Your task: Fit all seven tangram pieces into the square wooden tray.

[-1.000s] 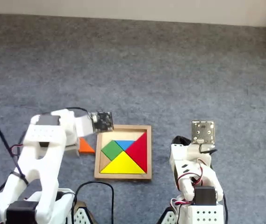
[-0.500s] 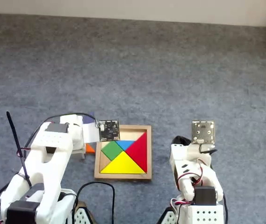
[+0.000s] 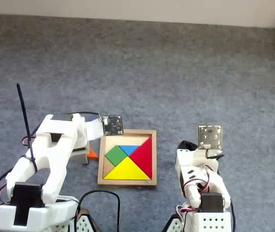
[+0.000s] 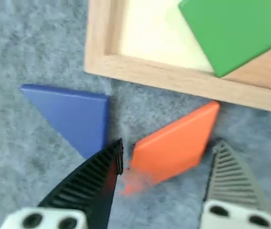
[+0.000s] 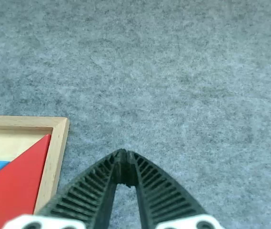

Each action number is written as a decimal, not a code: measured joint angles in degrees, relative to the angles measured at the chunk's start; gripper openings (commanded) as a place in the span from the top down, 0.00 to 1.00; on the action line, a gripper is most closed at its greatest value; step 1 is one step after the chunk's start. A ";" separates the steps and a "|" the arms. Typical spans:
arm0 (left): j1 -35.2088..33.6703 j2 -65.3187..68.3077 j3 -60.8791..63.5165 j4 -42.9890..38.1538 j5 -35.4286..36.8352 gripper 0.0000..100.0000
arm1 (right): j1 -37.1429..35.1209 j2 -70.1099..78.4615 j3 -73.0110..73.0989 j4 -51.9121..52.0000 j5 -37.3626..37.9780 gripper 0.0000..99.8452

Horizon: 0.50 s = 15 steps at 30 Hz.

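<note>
Grey felt covers the tabletop (image 3: 176, 72). The square wooden tray (image 3: 127, 182) lies between the two arms and holds green (image 3: 116, 155), light blue (image 3: 128, 149), red (image 3: 144, 155) and yellow (image 3: 126, 170) pieces.

The orange parallelogram (image 4: 173, 143) lies flat on the felt just outside the tray's edge. A dark blue triangle (image 4: 73, 114) lies close beside it.

The left gripper (image 4: 169, 144) is spread wide, one finger on each side of the orange parallelogram and neither visibly pressing on it. The right gripper (image 5: 125, 153) is fully closed and empty, over bare felt on the tray's other side.

Handling, as judged: the piece looks thin, rigid and light, with smooth painted faces that may slip. Grip across two opposite parallel edges, low and centred. Avoid catching the dark blue triangle.
</note>
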 measured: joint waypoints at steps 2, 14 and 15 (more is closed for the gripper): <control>0.00 0.18 -0.09 1.49 1.67 0.83 | 0.00 0.00 0.00 0.00 0.00 0.99; -0.09 0.26 -0.97 8.09 26.90 0.86 | 0.00 0.00 0.00 0.00 0.00 0.99; -0.18 0.26 -0.97 8.35 29.80 0.86 | 0.00 0.00 0.00 0.00 0.00 0.99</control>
